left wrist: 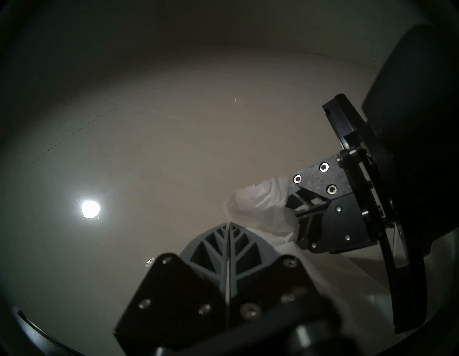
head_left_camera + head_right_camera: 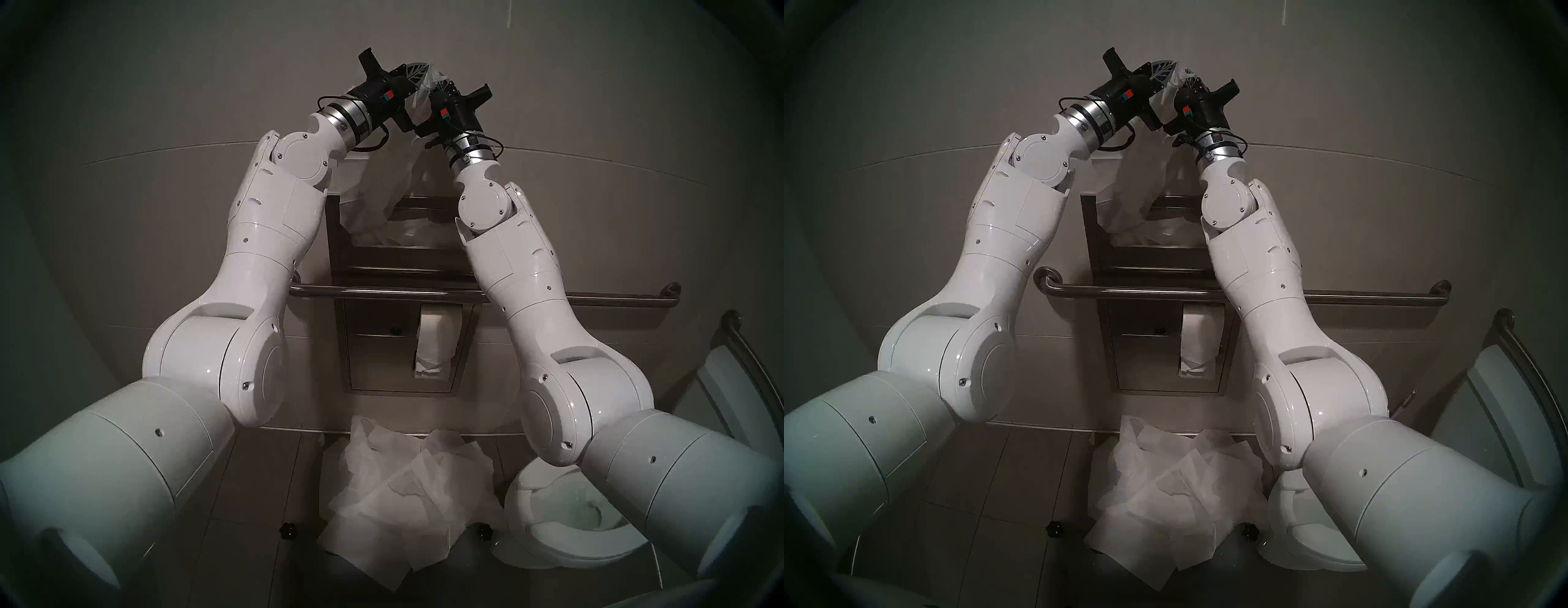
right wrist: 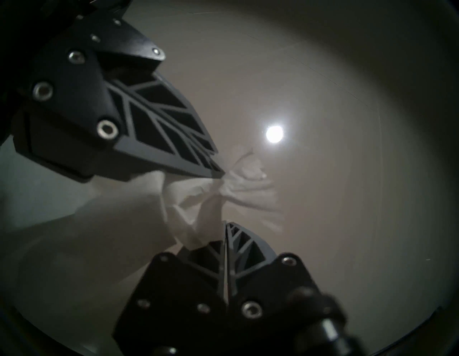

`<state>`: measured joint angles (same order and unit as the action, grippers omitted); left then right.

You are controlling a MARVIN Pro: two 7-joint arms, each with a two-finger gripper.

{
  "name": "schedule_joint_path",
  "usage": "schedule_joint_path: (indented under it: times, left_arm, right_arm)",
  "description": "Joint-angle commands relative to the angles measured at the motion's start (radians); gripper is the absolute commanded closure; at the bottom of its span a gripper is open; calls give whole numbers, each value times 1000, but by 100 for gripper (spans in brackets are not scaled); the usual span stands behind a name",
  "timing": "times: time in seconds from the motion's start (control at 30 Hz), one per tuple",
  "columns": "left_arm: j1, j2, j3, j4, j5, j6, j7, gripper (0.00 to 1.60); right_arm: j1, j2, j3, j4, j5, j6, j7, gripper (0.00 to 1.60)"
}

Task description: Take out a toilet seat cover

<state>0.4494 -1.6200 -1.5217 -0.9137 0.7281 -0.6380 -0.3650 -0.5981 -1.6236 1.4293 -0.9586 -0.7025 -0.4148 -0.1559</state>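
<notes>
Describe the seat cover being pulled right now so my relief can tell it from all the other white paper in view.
Start at the steel wall dispenser above the grab bar. The toilet seat cover is the thin translucent sheet rising from its opening to the two claws, left and right, pinched together overhead. Unlike the narrow toilet paper roll below and the heap of sheets on the floor, it hangs stretched in the air.

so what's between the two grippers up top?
A bunched stretch of the toilet seat cover spans the gap between the left gripper and the right gripper; both are closed on it. Clearest in the right wrist view.
</notes>
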Motion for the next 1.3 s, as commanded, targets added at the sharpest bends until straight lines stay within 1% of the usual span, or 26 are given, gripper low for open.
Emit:
schedule_joint_path:
  times: [0.0,0.3,0.53,0.57,0.63,0.67,0.8,0.83,0.87,0.9,0.93,1.03,1.2,1.27]
  left_arm:
    - [-98,-12,-11,-3,-3,-7,32,160]
    - [-129,-16,-15,20,4,-18,48,160]
    - [-156,-20,-20,28,3,-17,55,160]
    - [-153,-24,-22,14,3,-17,59,160]
    - [-175,-27,-21,26,2,-20,60,160]
    - [-165,-32,-23,8,-1,-18,63,160]
    - [-194,-35,-23,21,0,-20,66,160]
    - [-179,-40,-26,-6,0,-17,71,160]
    - [-208,-40,-23,22,0,-21,70,160]
    - [-198,-42,-25,7,0,-19,72,160]
    - [-212,-43,-24,20,1,-22,73,160]
    - [-225,-45,-23,27,2,-27,77,160]
    - [-231,-44,-27,25,2,-30,82,160]
    - [-244,-41,-29,41,3,-38,88,160]
  right_arm:
    - [82,5,14,-18,-2,-13,-24,160]
    - [112,4,24,10,-14,-20,-32,160]
    - [136,-6,26,12,-19,-25,-33,160]
    - [143,-8,27,14,-19,-26,-34,160]
    - [150,-9,30,17,-21,-27,-34,160]
    - [154,-10,32,17,-20,-27,-35,160]
    - [165,-10,37,20,-20,-29,-36,160]
    - [169,-11,40,23,-21,-30,-36,160]
    - [172,-13,41,25,-22,-31,-37,160]
    - [173,-14,41,27,-23,-31,-38,160]
    - [175,-15,42,30,-24,-32,-38,160]
    - [181,-19,45,37,-26,-35,-42,160]
    - [188,-23,46,41,-31,-39,-48,160]
    - [192,-26,48,48,-37,-44,-54,160]
